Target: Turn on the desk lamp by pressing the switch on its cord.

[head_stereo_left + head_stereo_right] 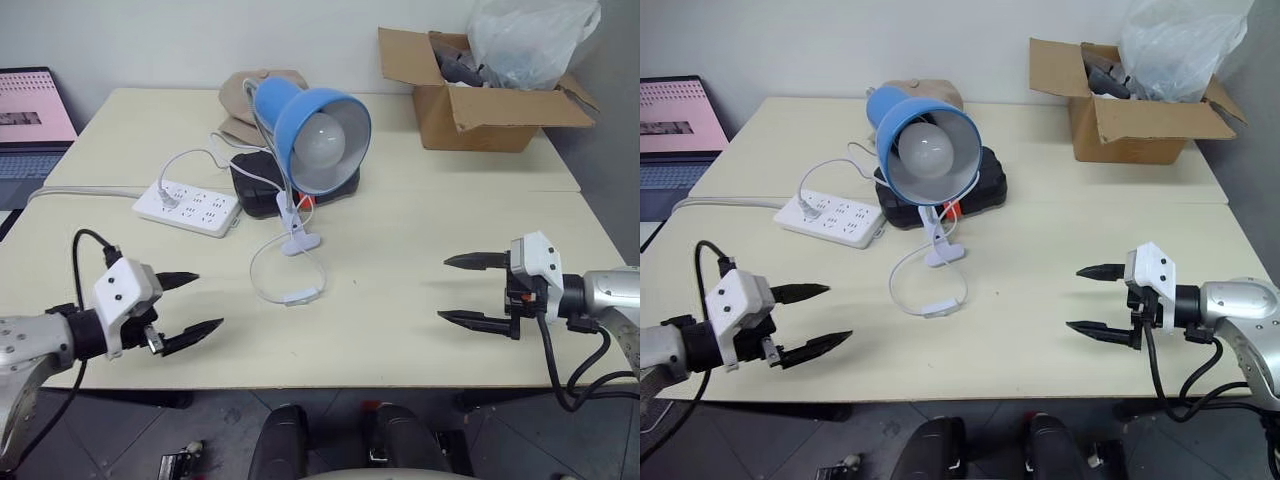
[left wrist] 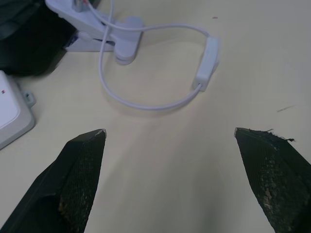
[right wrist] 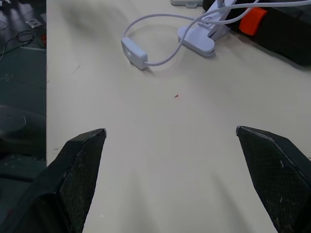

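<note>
Left eye view shows my 2 grippers low over the pale table [image 1: 420, 300], both with fingers spread wide and holding nothing. My left gripper [image 1: 192, 304] is at about 8 o'clock of the scene, and my right gripper [image 1: 468, 290] is at about 4 o'clock; they point toward each other and are well apart.

Between them, a little nearer to my left gripper, lies the switch [image 1: 302, 296], a small white oblong piece flat on the table. The cord [image 1: 262, 262] makes a loop from the switch up to the white clip base [image 1: 299, 238] at 12 o'clock of it. The desk lamp [image 1: 318, 132] stands above this base, its blue shade turned to me with the round white bulb [image 1: 320, 141] inside, which looks not lit.

At 10 o'clock of the switch is a white power strip [image 1: 190, 207]. Behind the lamp is a black object [image 1: 262, 185]. A cardboard box [image 1: 480, 105] with a plastic bag [image 1: 530, 40] is at 1 o'clock of the scene, and a laptop [image 1: 30, 125] at 10 o'clock.

In left wrist view the switch [image 2: 208, 60] lies ahead of my open fingertips [image 2: 90, 145], not touching them.
</note>
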